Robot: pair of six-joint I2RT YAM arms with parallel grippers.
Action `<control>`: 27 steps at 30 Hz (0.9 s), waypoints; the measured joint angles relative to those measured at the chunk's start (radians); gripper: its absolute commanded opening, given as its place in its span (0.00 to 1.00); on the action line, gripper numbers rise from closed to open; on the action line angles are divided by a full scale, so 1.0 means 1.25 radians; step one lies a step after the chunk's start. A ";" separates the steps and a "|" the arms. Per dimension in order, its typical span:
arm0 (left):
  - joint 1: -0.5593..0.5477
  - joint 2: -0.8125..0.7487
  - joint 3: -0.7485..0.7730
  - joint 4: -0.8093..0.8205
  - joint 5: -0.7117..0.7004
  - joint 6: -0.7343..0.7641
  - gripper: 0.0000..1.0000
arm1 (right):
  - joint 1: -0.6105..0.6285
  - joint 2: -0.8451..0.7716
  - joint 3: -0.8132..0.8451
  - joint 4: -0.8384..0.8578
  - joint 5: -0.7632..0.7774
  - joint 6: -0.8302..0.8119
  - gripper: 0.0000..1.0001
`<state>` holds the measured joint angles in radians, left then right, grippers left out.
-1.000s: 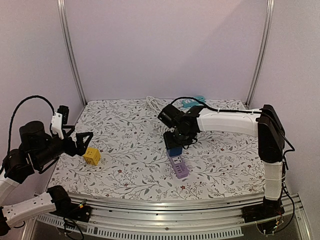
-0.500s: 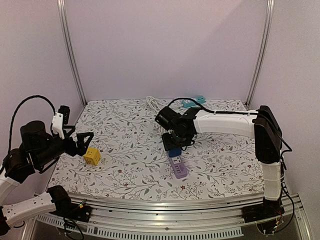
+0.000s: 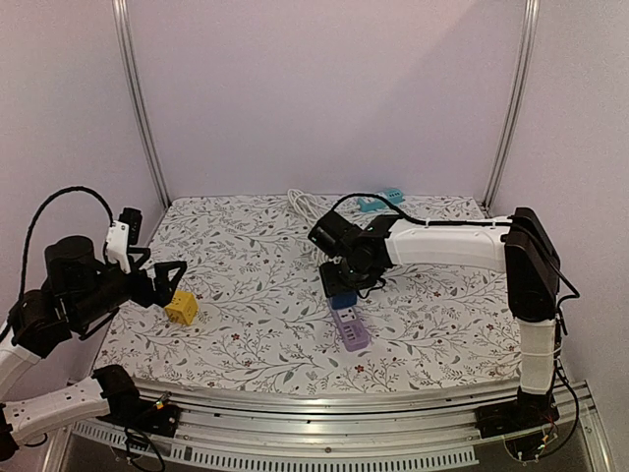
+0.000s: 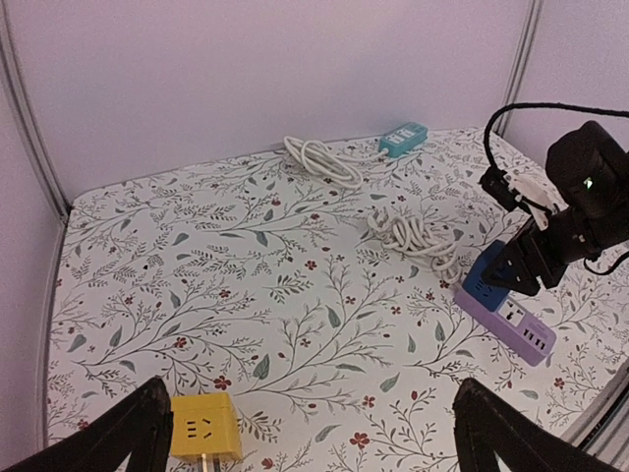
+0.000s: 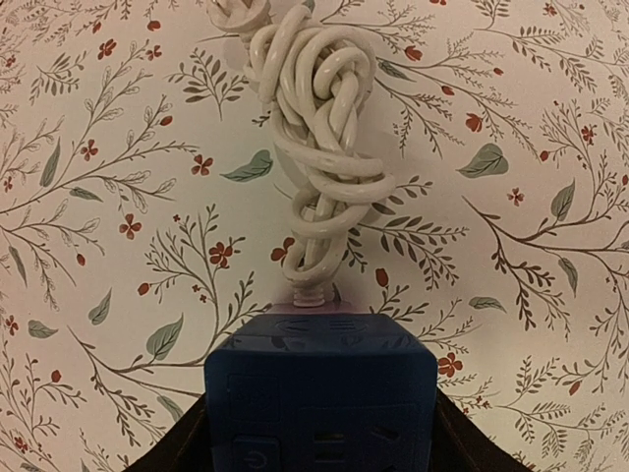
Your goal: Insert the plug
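A dark blue cube plug (image 5: 321,388) sits between my right gripper's fingers, over the far end of a purple power strip (image 3: 351,328). The strip's bundled white cord (image 5: 313,147) lies just beyond it. In the top view my right gripper (image 3: 344,285) is shut on the blue plug (image 3: 343,298); both also show in the left wrist view (image 4: 488,280). A yellow cube plug (image 4: 203,426) lies on the mat by my left gripper (image 3: 173,277), which is open and empty well above the mat; the plug also shows in the top view (image 3: 181,308).
A teal power strip (image 4: 403,138) with a coiled white cable (image 4: 319,157) lies at the back of the flowered mat (image 3: 256,315). Metal frame posts stand at the back corners. The mat's front edge borders the rail.
My right gripper with the blue plug stayed almost still over the purple strip's far end. My left arm barely moved.
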<state>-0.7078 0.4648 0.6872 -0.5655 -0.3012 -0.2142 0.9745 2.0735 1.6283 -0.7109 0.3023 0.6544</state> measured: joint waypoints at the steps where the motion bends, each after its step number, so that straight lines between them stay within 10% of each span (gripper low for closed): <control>1: 0.000 0.002 0.000 0.000 0.000 0.000 1.00 | 0.000 -0.002 0.000 0.000 0.000 0.000 0.01; 16: 0.000 0.053 0.002 -0.001 -0.010 -0.001 1.00 | -0.006 -0.001 0.030 -0.030 -0.020 -0.021 0.37; 27: 0.000 0.172 0.085 0.003 -0.023 -0.014 1.00 | -0.031 0.018 0.140 -0.094 -0.093 -0.090 0.85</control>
<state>-0.7078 0.6804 0.7933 -0.5613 -0.3305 -0.2314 0.9352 2.0956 1.8034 -0.8280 0.1864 0.5419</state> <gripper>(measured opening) 0.995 0.775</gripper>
